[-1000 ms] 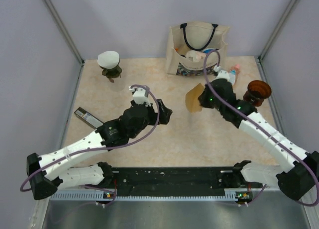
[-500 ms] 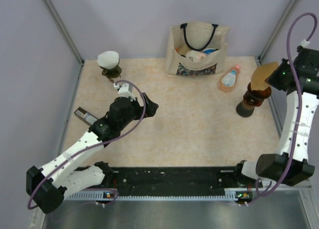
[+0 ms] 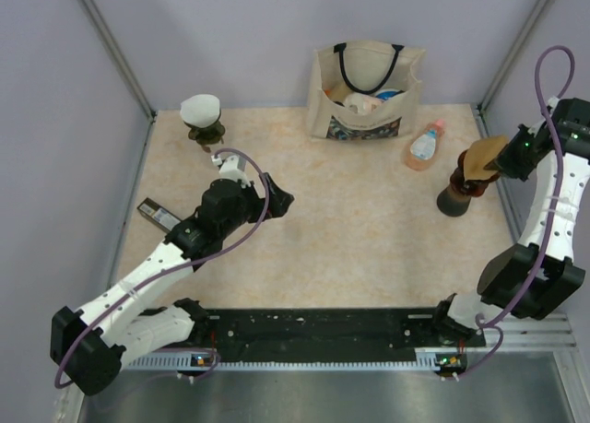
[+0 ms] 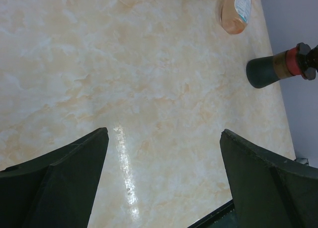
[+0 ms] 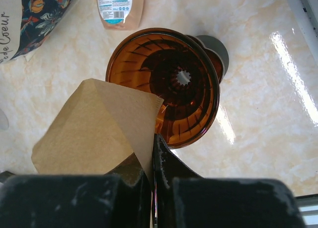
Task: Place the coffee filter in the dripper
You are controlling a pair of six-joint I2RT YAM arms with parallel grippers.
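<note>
My right gripper [image 5: 151,153] is shut on a brown paper coffee filter [image 5: 94,126] and holds it just above the amber ribbed dripper [image 5: 171,84], its tip over the dripper's rim. In the top view the filter [image 3: 483,153] hangs over the dripper [image 3: 461,185] at the table's right edge, with my right gripper [image 3: 509,161] beside it. My left gripper [image 4: 164,183] is open and empty over bare table; in the top view it [image 3: 275,198] is left of centre.
A canvas tote bag [image 3: 367,91] stands at the back. A peach bottle [image 3: 424,144] lies just left of the dripper. A second dripper with a white filter [image 3: 202,117] stands at the back left. A dark flat bar [image 3: 162,217] lies at the left.
My right gripper has moved right with the filter, bringing it over the dripper. One second ago it was near the table's middle. The left arm pulled back left, then stayed still.
</note>
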